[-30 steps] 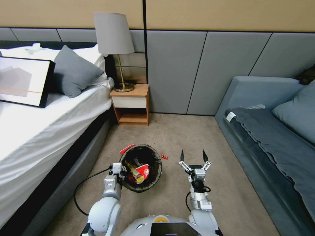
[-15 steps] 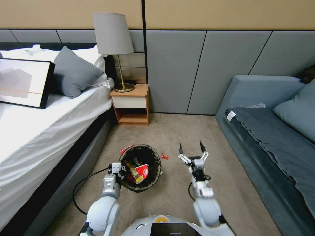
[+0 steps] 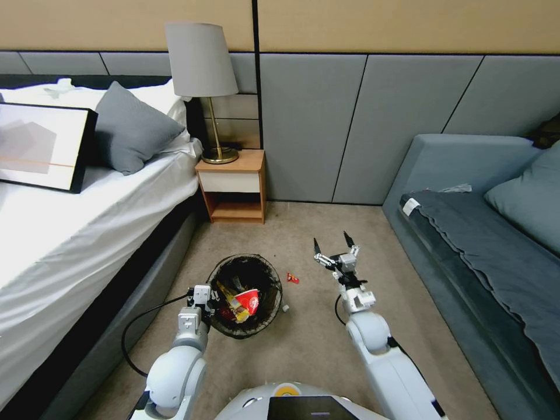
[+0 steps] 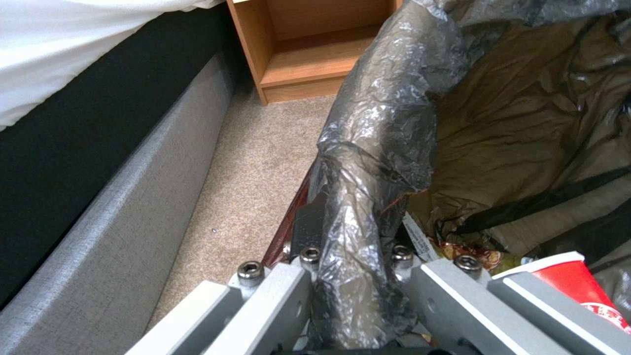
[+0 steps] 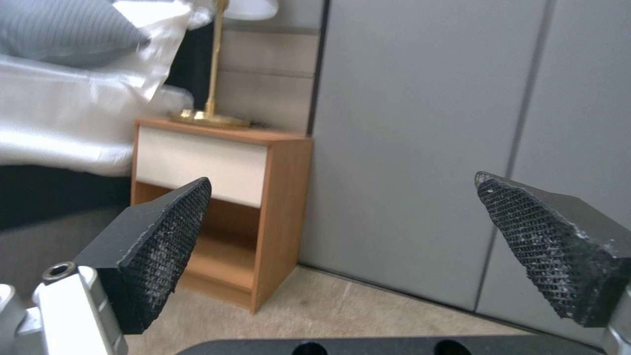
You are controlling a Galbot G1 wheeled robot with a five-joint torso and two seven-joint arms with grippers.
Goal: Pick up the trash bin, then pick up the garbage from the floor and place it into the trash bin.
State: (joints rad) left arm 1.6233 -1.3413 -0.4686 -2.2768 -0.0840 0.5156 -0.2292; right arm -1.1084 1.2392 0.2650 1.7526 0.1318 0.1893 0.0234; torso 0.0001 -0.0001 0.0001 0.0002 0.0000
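At the bin's rim, on its nine o'clock side in the head view, the left gripper [image 3: 205, 296] is clamped on the trash bin [image 3: 246, 290]; the left wrist view shows its jaws pinching the bag-covered lip, one finger [image 4: 283, 301] outside and the other inside. The bin already holds a red cup [image 3: 249, 301] and yellow and red wrappers [image 3: 230, 294]. A small red wrapper [image 3: 292, 278] lies on the carpet [image 3: 303, 350] just off the bin at about three o'clock, with a tiny pale scrap [image 3: 284, 307] near the rim at four o'clock. The right gripper [image 3: 333, 245], fingers spread wide and holding nothing, is raised at about one o'clock from the red wrapper, pointing toward the nightstand [image 3: 232, 186].

The risks, as I judge them: the left grip is on slack bag film over a thin lip, so the bin could slip or tilt and spill. The red wrapper is flat and small, so the right fingers may close on carpet or nudge it away.
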